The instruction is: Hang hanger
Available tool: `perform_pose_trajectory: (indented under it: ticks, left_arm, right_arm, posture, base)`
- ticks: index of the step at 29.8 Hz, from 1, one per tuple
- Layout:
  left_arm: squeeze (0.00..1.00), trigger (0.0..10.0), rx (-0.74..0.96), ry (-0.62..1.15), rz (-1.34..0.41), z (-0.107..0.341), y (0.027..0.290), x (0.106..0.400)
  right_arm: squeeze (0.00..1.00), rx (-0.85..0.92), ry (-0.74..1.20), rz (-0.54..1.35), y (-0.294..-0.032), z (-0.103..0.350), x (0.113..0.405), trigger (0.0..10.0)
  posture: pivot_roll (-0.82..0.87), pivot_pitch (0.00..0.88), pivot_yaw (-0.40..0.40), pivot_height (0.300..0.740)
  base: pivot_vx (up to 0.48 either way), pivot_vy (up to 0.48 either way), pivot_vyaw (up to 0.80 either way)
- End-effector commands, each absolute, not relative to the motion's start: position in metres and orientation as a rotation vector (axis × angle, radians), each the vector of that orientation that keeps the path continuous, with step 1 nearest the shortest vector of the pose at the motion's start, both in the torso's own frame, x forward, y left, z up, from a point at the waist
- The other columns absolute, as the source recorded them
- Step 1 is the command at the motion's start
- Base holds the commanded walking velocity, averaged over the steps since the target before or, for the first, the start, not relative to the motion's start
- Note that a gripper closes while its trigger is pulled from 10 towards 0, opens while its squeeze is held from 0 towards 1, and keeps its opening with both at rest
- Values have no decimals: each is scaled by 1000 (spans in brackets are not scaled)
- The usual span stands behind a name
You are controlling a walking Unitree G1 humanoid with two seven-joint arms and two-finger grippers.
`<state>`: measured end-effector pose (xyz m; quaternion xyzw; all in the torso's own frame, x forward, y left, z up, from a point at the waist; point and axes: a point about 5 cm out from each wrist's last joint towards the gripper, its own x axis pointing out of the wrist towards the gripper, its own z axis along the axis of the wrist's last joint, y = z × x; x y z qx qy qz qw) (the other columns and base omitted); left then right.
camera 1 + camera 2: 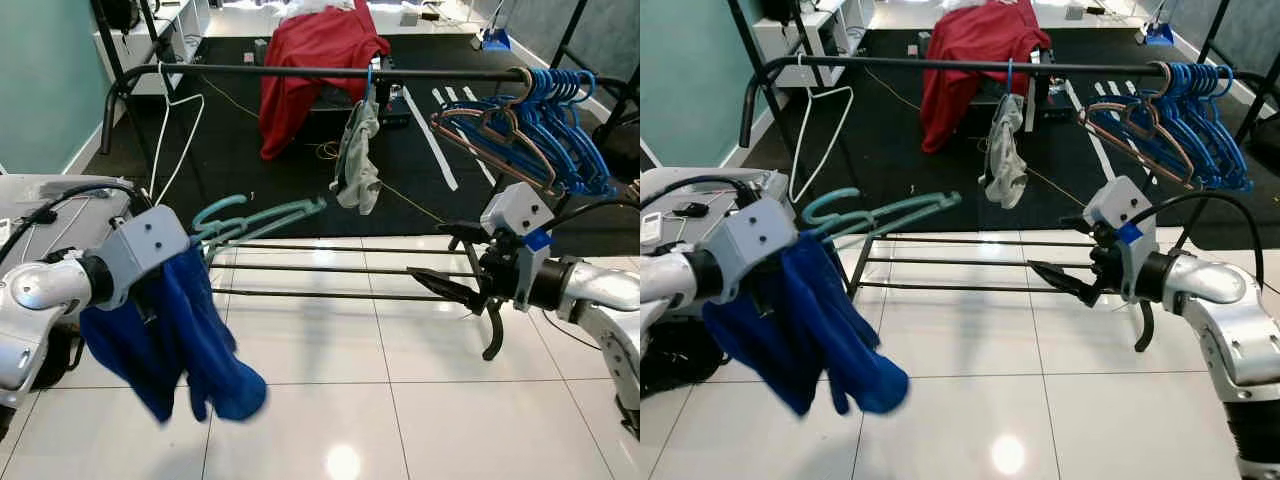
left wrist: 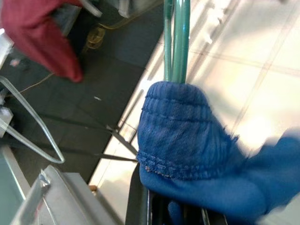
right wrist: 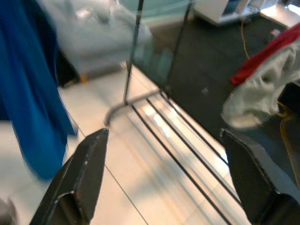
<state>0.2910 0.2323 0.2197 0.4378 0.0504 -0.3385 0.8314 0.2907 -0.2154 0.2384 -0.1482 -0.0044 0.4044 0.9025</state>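
Below the rack's top rail [image 1: 300, 72], the left gripper [image 1: 195, 240] is clamped on the teal hanger [image 1: 262, 217], blue garment [image 1: 175, 335] draped beneath. Judgement: raise the hook above the rail's bare stretch between white hanger [image 1: 170, 130] and grey garment [image 1: 357, 160], then lower squarely. Right gripper [image 1: 1095, 285] hangs spread wide, empty. Hanger: slim teal plastic, held level.

Floor tiles [image 1: 330, 390] white, glossy w/ glare; carpet [image 1: 230, 150] behind dark, matt. Rack rail [image 1: 300, 71] black matt metal. Teal hanger [image 1: 262, 217] smooth plastic, blue cloth [image 2: 187, 136] on it ribbed knit, soft. Blue hangers [image 1: 560, 130] shiny plastic; arms silver metal
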Motion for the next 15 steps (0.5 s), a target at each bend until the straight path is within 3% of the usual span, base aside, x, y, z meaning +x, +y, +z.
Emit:
perform_pose_trajectory:
  ticks: [1, 6, 15]
  left_arm:
    - [0, 10000, 1056, 94, -793, 231, 227, 287]
    - [0, 10000, 1171, 87, -950, 242, 213, 281]
    - [0, 10000, 1274, 89, -1183, 252, 190, 273]
  right_arm:
    - [0, -220, -100, 937, -206, 258, 282, 10000]
    - [0, -193, -42, 1144, -190, 247, 266, 10000]
    - [0, -205, 127, 1348, -177, 218, 250, 10000]
  posture:
    - [-61, 63, 15, 740]
    - [-53, 55, 10, 740]
    - [-49, 54, -2, 740]
  base:
    - [0, 0, 0]
    - [0, 0, 0]
    - [0, 0, 0]
